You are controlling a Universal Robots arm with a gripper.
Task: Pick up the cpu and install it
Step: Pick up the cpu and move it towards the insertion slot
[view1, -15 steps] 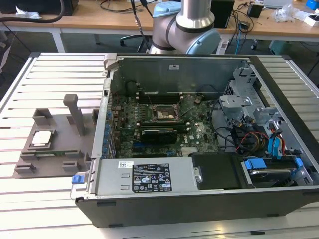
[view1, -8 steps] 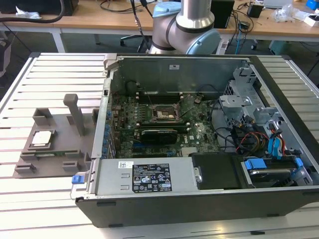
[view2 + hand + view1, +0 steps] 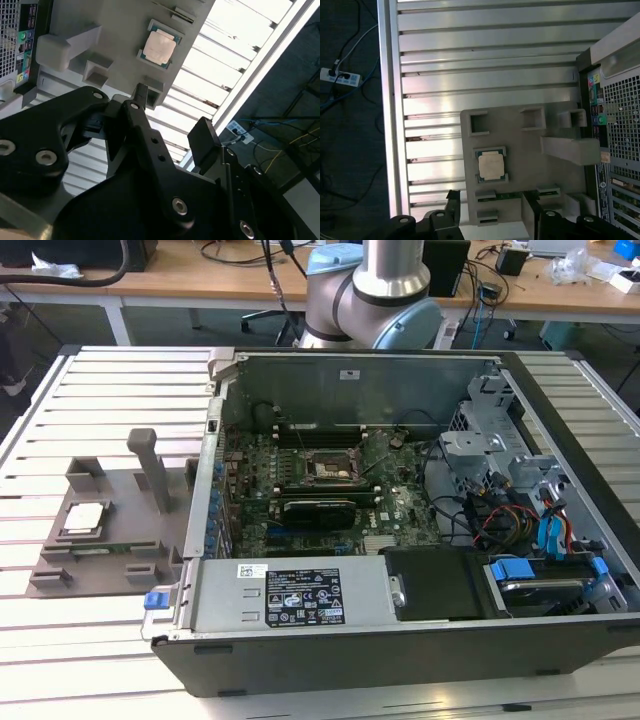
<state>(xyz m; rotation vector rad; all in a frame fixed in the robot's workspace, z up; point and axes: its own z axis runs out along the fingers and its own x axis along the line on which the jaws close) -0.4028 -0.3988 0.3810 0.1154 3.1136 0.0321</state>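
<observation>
The cpu [image 3: 83,518] is a small silvery square chip lying flat in a recess of the grey holder block [image 3: 120,545], on the slatted table at the exterior view's left. Both wrist views look down on the cpu [image 3: 160,48] [image 3: 491,165] from well above it. My gripper [image 3: 172,117] [image 3: 491,199] is open, its black fingers [image 3: 202,137] spread wide with nothing between them, and it hangs clear of the holder block [image 3: 520,135]. The black square socket [image 3: 328,468] sits on the motherboard inside the open computer case [image 3: 400,640].
A tall grey post [image 3: 150,470] rises from the holder block beside the cpu. A green memory stick [image 3: 512,195] lies in a slot of the block. The case's metal wall [image 3: 200,500] stands between block and motherboard. Cables and drive bays [image 3: 530,520] crowd the case's right side.
</observation>
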